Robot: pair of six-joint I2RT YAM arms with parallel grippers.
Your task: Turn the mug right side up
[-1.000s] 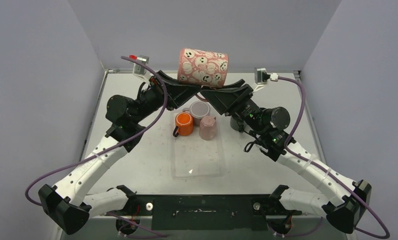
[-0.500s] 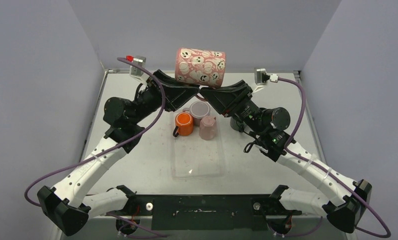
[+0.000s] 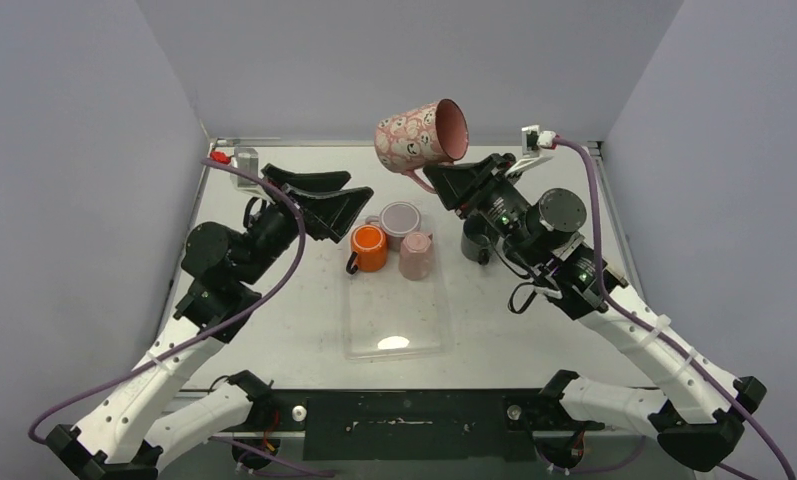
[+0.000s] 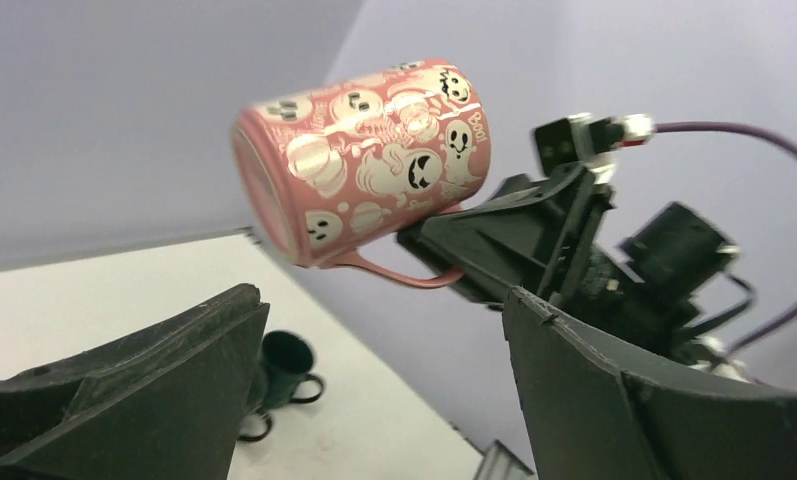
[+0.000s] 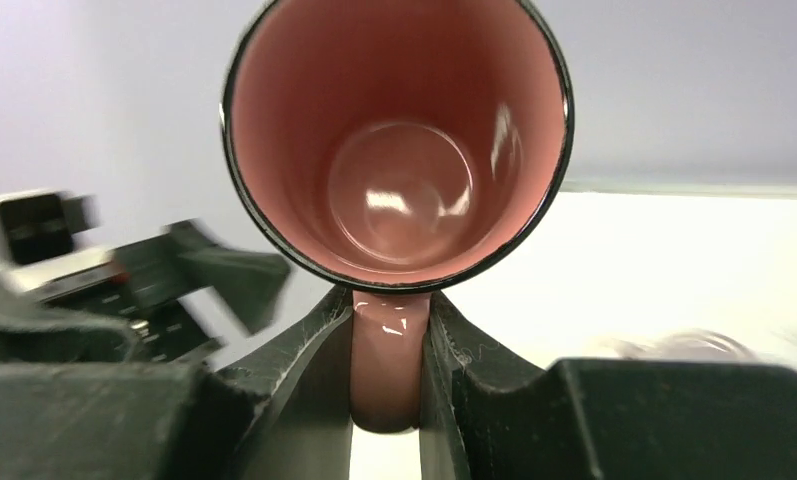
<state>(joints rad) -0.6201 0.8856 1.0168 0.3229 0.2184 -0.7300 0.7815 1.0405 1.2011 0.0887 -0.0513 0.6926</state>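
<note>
Up in the air over the table's (image 3: 274, 330) 12 o'clock edge: a glossy pink ceramic mug (image 3: 419, 135), cylindrical, printed with pale ghosts and pumpkins, tipped on its side, round mouth toward 3 o'clock and slightly up. Pinched by its thin looped handle between the matte black right fingers (image 5: 304, 380), clenched tight on it. At 9 o'clock of it, spread wide and released, touching nothing: the wedge-shaped left fingers (image 3: 319, 180). Down at the 12 o'clock end of a clear rectangular tray (image 3: 394, 325): an orange mug (image 3: 368, 247), a grey-lilac mug (image 3: 401, 219), a dusty-pink mug (image 3: 416, 256). At 3 o'clock of these, a dark green mug (image 3: 474, 240).
</note>
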